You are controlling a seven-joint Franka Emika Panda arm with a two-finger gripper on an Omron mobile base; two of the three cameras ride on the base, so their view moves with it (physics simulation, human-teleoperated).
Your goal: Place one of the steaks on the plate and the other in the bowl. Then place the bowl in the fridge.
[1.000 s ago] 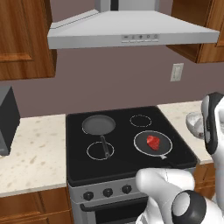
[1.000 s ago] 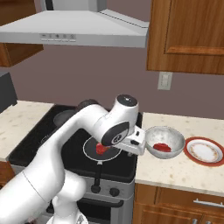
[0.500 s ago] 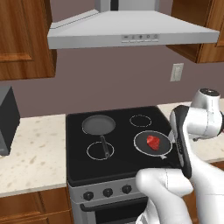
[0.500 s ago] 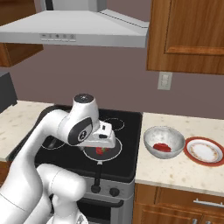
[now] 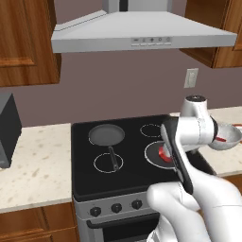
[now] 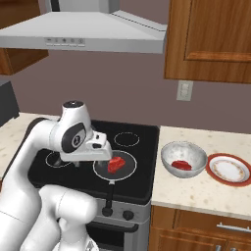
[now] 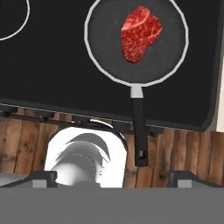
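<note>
- Two steaks matter: one (image 6: 181,164) lies in the bowl (image 6: 170,156), the other (image 7: 140,32) lies flat in the near pan (image 7: 100,52), still owed to the plate (image 6: 214,172).
- Left of that pan, a second frying pan (image 5: 107,135) sits on the far-left burner, well apart; open stove top (image 7: 48,74) lies between.
- Gripper (image 7: 111,177) hangs short of the near pan with its jaws spread wide, holding nothing.
- Risk: the meat is thin, so fingertips may skid on the pan floor or catch the rim and shove the pan.
- Pan handle (image 7: 138,127) overhangs the stove's front edge; a knock there could swing the pan off.
- Right of the pan, bowl and plate sit just beside each other, so a carried steak could clip the bowl's rim.
</note>
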